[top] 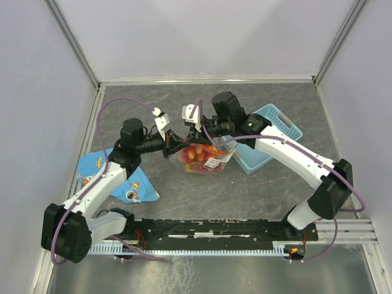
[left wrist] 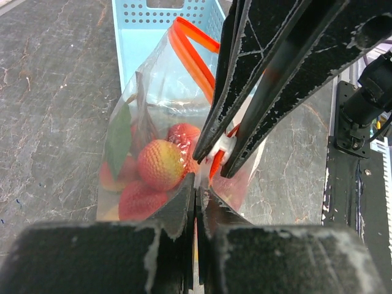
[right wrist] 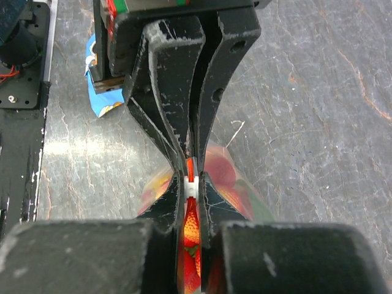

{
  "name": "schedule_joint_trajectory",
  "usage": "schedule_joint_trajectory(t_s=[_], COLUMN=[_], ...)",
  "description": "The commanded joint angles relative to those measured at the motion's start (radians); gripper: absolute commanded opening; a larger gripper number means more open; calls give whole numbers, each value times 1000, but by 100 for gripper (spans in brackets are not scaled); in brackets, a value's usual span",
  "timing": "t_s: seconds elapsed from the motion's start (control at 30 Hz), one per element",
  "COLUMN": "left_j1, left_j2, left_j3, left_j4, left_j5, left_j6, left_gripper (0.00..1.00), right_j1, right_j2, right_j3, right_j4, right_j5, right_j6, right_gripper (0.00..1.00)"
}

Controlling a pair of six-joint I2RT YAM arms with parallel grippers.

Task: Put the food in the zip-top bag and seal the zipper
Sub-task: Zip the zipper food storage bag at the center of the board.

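Right of the cloth (top: 131,187) on the counter (top: 245,190), the left pincer (left wrist: 196,184) is pressed together on the zipper (left wrist: 193,58) of the upright bag (left wrist: 153,92) holding the food (left wrist: 160,164), the right pincer (right wrist: 191,181) pinches its white slider (left wrist: 222,149), basket (top: 272,131) just beyond.

The top external view is taken from high up at the near edge, looking down on the whole worktop (top: 245,196) from far off. The left wrist view is taken close behind the left fingers (left wrist: 177,208) and is faced low across the worktop toward the light-blue basket (left wrist: 153,24). The right wrist view is taken close behind the right fingers (right wrist: 214,202) and is faced the opposite way, toward the blue cloth (right wrist: 98,104). The zip-top bag (top: 205,158) and its zipper (left wrist: 193,55) are shared by all three views, and the other arm's fingers are taken in by each wrist view.
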Motion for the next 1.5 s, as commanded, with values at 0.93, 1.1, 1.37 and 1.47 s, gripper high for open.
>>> schedule_joint_trajectory(t_s=[0.93,1.1,1.37,1.47], left_j1=[4,4,4,3], left_j2=[4,20,22,23], left_j3=[38,42,41,45], left_j4=[95,95,61,59], left_j5=[121,119,82,87], left_j6=[21,16,41,41], left_gripper=[35,25,33,33], right_j1=[-16,-16,-16,-16], right_j2=[-36,-33,-39,-36], right_j3=[63,63,61,61], right_j4=[12,9,-3,-5], right_j5=[-93,-115,-132,-145], right_j6=[61,60,52,52], right_gripper=[2,2,2,1])
